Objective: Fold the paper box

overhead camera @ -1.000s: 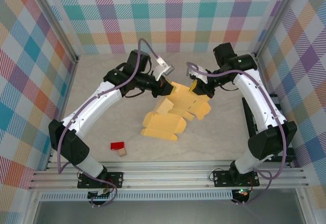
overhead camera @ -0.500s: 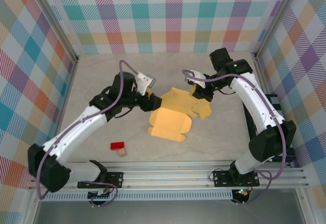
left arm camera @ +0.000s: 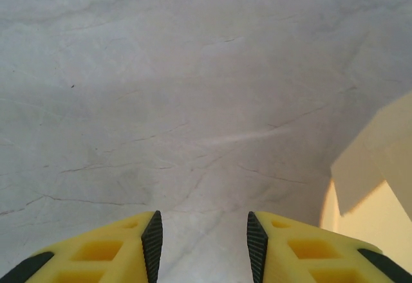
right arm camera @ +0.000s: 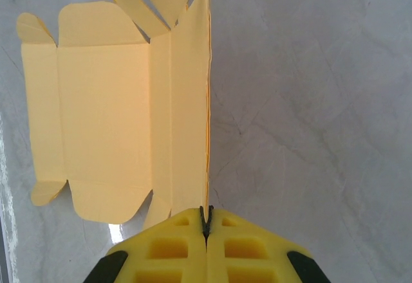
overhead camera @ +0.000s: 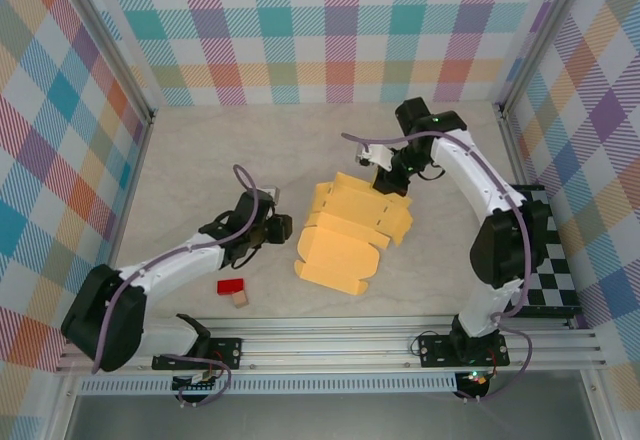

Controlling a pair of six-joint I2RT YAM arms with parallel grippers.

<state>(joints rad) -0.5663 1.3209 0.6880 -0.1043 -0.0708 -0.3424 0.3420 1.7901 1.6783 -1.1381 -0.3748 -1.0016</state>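
Observation:
The paper box [overhead camera: 348,232] is a pale yellow-orange die-cut sheet with flaps, lying partly raised in the middle of the table. My right gripper [overhead camera: 388,167] is shut on the sheet's far right edge; in the right wrist view the thin card [right arm camera: 109,109] runs edge-on out from between the closed fingertips [right arm camera: 206,215]. My left gripper [overhead camera: 281,228] sits low just left of the sheet, apart from it. Its fingers [left arm camera: 152,239] stand open over bare table, with a corner of the card [left arm camera: 380,167] at the right of that view.
A small red block [overhead camera: 231,286] and a tiny tan cube [overhead camera: 240,299] lie near the front left, close under my left forearm. Plaid walls enclose the table on three sides. A checkered board [overhead camera: 548,260] lies at the right edge.
My left gripper let go of the sheet and pulled back toward the near left, dropping low. The right gripper moved lower, still holding the card, and the sheet settled flatter.

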